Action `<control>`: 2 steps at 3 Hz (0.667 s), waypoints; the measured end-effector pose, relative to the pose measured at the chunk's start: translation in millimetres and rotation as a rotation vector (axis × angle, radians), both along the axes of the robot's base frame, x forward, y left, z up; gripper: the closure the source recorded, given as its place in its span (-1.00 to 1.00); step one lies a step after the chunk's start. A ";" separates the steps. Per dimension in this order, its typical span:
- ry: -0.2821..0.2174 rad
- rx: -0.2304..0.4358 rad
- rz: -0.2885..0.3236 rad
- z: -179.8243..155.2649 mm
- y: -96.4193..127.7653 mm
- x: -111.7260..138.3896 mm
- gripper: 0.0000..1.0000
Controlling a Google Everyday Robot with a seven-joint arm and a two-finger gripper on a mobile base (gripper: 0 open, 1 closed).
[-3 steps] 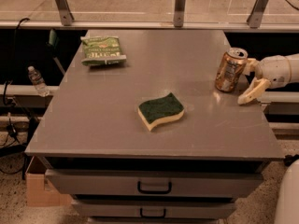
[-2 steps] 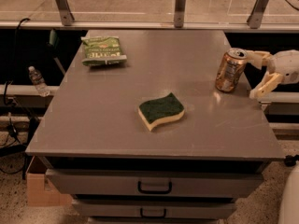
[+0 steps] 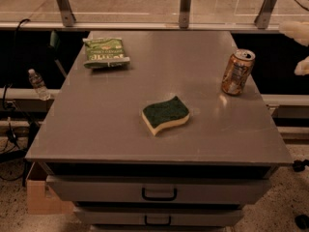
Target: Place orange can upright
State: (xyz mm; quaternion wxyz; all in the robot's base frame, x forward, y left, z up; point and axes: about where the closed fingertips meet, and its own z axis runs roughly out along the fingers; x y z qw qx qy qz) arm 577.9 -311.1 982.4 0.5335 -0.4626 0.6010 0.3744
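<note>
The orange can (image 3: 238, 72) stands upright on its base near the right edge of the grey tabletop (image 3: 120, 134), about halfway back, with its silver top and opening facing up and pale label markings on its side. A dim reflection of it shows on the surface just in front of its base.

The end effector (image 3: 292, 49) is off the right side of the tabletop, beyond the can and apart from it, partly cut off by the frame edge. Its two pale fingers (image 3: 295, 30) are spread with a clear gap between them, one higher and farther back, the other lower and nearer. Nothing is between them, and neither touches the can.

A green-topped sponge (image 3: 165, 115) with a cream underside and a wavy outline lies flat near the middle of the tabletop, well apart from the can. A green snack bag (image 3: 106, 52) lies flat near the rear left corner.

Below the front edge are two drawers, the upper drawer (image 3: 159, 190) with a dark handle. A small water bottle (image 3: 37, 84) stands on a ledge to the left of the table, and a cardboard box (image 3: 41, 197) sits on the floor at the lower left.
</note>
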 end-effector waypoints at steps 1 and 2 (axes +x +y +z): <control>-0.049 0.025 -0.056 60.9 -12.4 -33.3 -1.00; -0.054 0.028 -0.062 65.1 -10.7 -31.9 -1.00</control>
